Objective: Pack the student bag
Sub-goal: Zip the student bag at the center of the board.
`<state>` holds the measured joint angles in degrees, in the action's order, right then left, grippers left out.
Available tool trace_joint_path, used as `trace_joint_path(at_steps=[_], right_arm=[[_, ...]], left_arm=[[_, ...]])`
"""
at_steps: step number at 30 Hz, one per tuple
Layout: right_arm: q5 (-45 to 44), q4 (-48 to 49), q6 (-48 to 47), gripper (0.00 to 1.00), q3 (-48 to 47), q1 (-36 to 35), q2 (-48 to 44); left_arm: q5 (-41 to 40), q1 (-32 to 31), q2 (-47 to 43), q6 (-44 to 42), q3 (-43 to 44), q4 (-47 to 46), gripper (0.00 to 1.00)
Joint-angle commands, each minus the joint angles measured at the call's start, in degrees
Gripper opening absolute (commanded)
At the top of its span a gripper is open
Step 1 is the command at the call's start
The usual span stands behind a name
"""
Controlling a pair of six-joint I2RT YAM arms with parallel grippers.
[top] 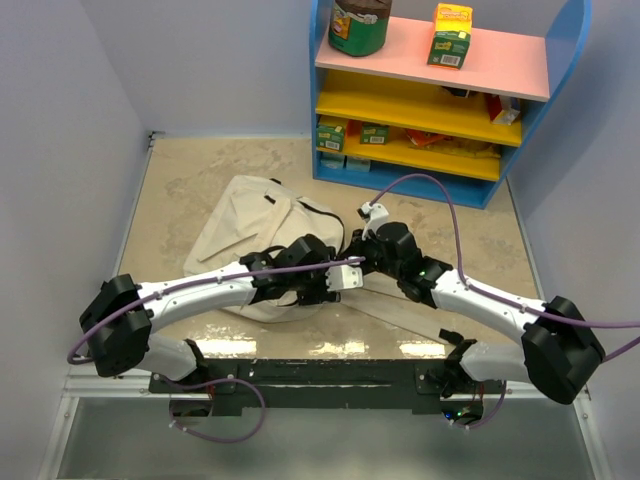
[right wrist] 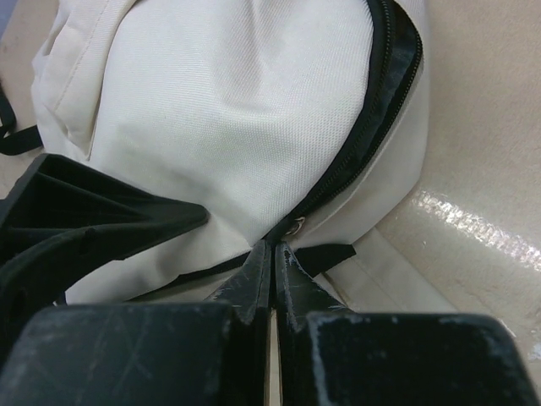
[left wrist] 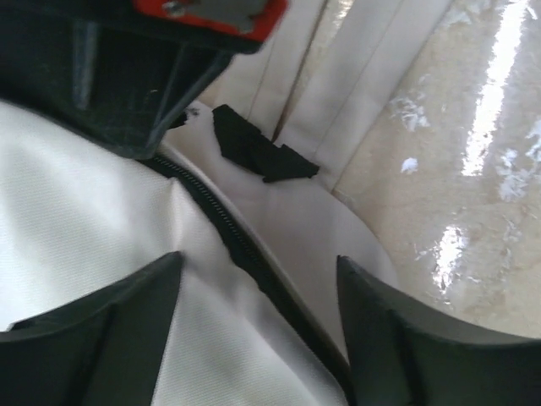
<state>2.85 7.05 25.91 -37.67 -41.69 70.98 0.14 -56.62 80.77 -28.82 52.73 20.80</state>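
Observation:
The beige student bag (top: 250, 225) lies flat on the table's middle left, and its straps (left wrist: 372, 93) with a black buckle (left wrist: 262, 156) trail onto the table. Its dark zip (right wrist: 372, 127) gapes a little at the far end. My right gripper (right wrist: 273, 245) is shut on the zip pull (right wrist: 296, 225) at the bag's near right edge; it also shows in the top view (top: 358, 264). My left gripper (left wrist: 258, 258) is open and straddles the zip line (left wrist: 228, 233) just above the fabric, close beside the right gripper (top: 322, 285).
A blue shelf unit (top: 575, 60) stands at the back right with a dark jar (top: 360, 25), a yellow-green carton (top: 451, 35) and small boxes (top: 345, 133). Walls close in the left and right sides. Bare marbled tabletop (top: 470, 235) lies right of the bag.

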Motion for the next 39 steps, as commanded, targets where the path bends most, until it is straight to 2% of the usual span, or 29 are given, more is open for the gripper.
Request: trace_joint_path(at_steps=[1, 2, 4, 5, 6, 13, 22, 28, 37, 39], right_arm=[[1.63, 3.06, 0.72, 0.00, 0.14, -0.41, -0.85], [1.54, 2.97, 0.72, 0.00, 0.05, -0.41, -0.84], [1.28, 2.45, 0.37, 0.00, -0.30, -0.32, -0.76], [1.02, 2.18, 0.19, 0.00, -0.47, -0.32, -0.76], [1.01, 1.66, -0.07, 0.00, -0.82, -0.41, -0.76], [-2.68, -1.51, -1.83, 0.00, -3.81, 0.91, 1.34], [-4.17, -3.36, -5.26, 0.00, -9.08, 5.48, 6.88], [-2.94, -2.48, -6.84, 0.00, -15.05, 6.27, 13.12], [-3.03, -5.28, -9.65, 0.00, -28.41, 6.27, 26.21], [-6.51, -6.87, -9.39, 0.00, -31.67, 6.27, 28.33]], left_arm=[[-5.42, 0.02, 0.00, -3.00, -0.52, -3.22, 0.68], [-5.24, 0.11, 0.00, -3.61, -0.61, -2.87, 0.51], [-4.11, 0.11, -0.09, -4.23, -0.61, -2.26, 0.30], [-3.58, 0.02, 0.00, -4.40, -0.61, -1.38, 0.10], [-3.05, 0.11, 0.00, -4.40, -0.26, -0.85, 0.02], [6.25, 0.02, -2.37, -6.42, 3.43, 7.66, 0.00], [14.52, -0.42, -14.92, -20.21, 4.84, 25.60, 0.00], [19.54, -2.70, -15.92, -24.35, 3.96, 34.47, 0.00], [21.13, -7.01, -16.17, -27.60, 2.64, 37.56, 0.00], [20.08, -7.01, -16.17, -27.61, 2.47, 37.30, 0.00]])
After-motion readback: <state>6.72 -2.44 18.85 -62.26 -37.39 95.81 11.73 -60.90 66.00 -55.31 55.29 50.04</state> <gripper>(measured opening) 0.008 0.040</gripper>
